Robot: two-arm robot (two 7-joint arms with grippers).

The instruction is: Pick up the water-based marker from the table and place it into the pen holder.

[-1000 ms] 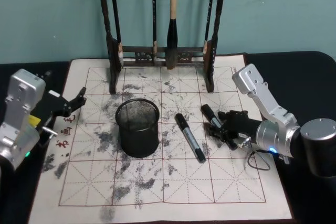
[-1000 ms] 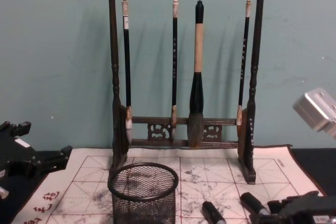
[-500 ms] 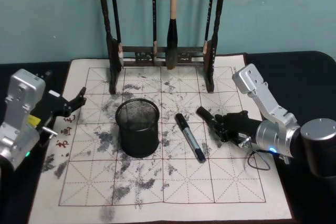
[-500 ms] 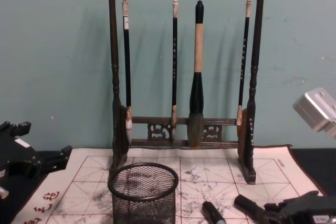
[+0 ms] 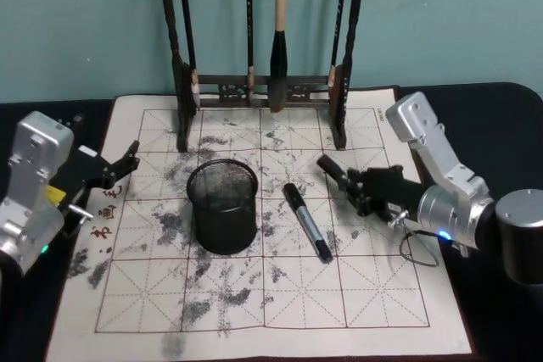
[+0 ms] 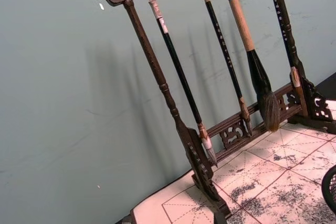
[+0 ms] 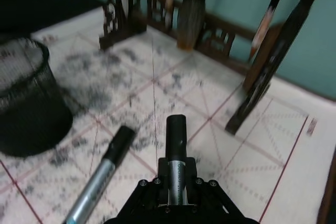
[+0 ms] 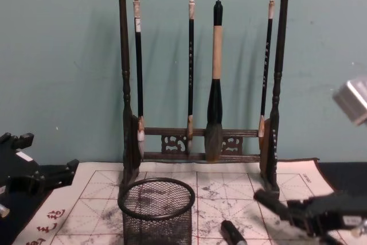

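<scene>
Right gripper [image 5: 366,190]: it is over the right part of the mat [image 5: 280,294], with the fingers clenched on the water-based marker [image 5: 333,169].
Water-based marker, place: it is in the right gripper and appears to be lifted a little off the mat, to the right of the pen holder [image 5: 222,207] and apart from it.
Water-based marker, axis: the long axis runs diagonally from the gripper toward the rear and the left. The free dark end points toward the middle of the brush rack [image 5: 254,86]. In the right wrist view it goes straight out from the jaws.
Second marker [image 5: 307,222]: it lies flat on the mat between the pen holder and the right gripper, also diagonal.
Pen holder: it stands upright on the mat, in front of the rack.
Left gripper [image 5: 114,171]: it is at the left edge of the mat, fingers spread and holding nothing.
</scene>
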